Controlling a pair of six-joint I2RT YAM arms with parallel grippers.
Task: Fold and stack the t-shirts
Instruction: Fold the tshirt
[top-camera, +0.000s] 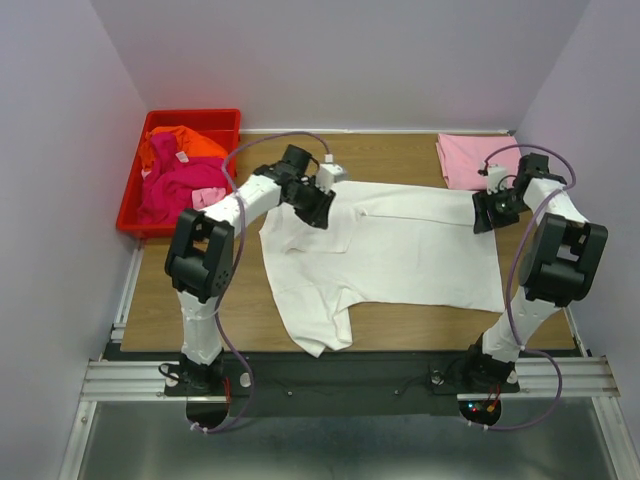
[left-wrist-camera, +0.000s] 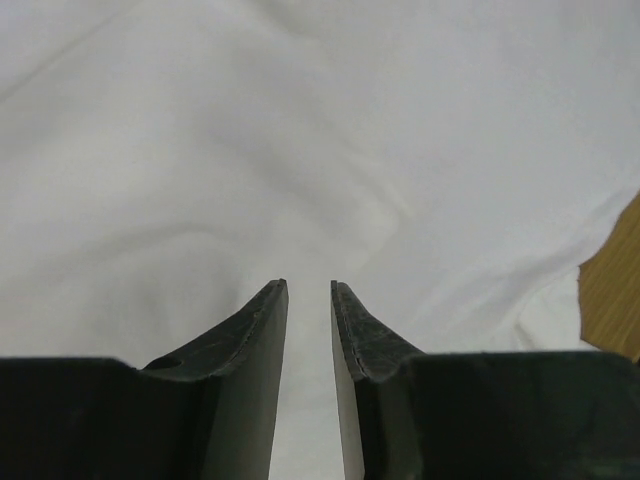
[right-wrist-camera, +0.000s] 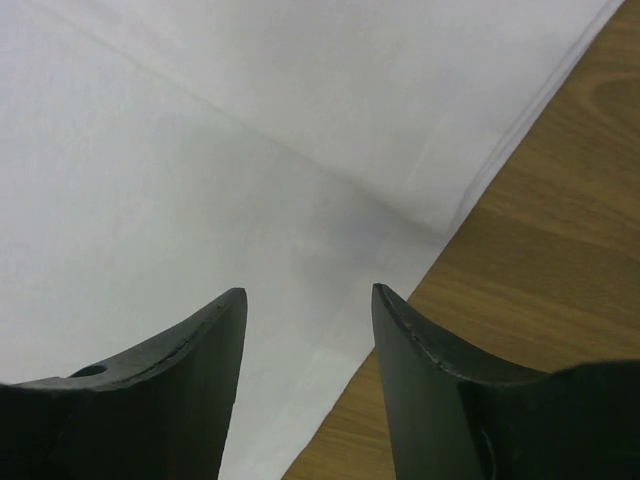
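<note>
Here's your large white cloth t-shirt (top-camera: 400, 250), spread flat across the middle of the brown wooden table (top-camera: 200, 300), one sleeve pointing at the near edge.

Its far-left corner is lost from above, because the left arm's wrist sits right over it. You can't see the fingertips from there either.

Drop to the left wrist view: the left gripper (left-wrist-camera: 309, 290) has its two black fingers parted by a slim gap. Plain white cloth shows through it, nothing pinched. A sliver of wood peeks in at the right edge, and the finger bases are cut off at the bottom.

Over on the shirt's right edge, the right gripper (right-wrist-camera: 308, 295) stands wide and released above the hem. Cloth lies under one finger and bare wood under the other.

Now the count:
- Two arms and two grippers.
- One white tee on the table.
- One pale pink cloth tee (top-camera: 462, 160), folded, at the far-right corner, with its right side partly behind the right arm.
- One red plastic bin (top-camera: 128, 215) at the far left, holding a crumpled orange tee (top-camera: 185, 142) above a magenta tee (top-camera: 175, 185).

They're heaped together, so you can't tell whether more garments are buried in there.
</note>
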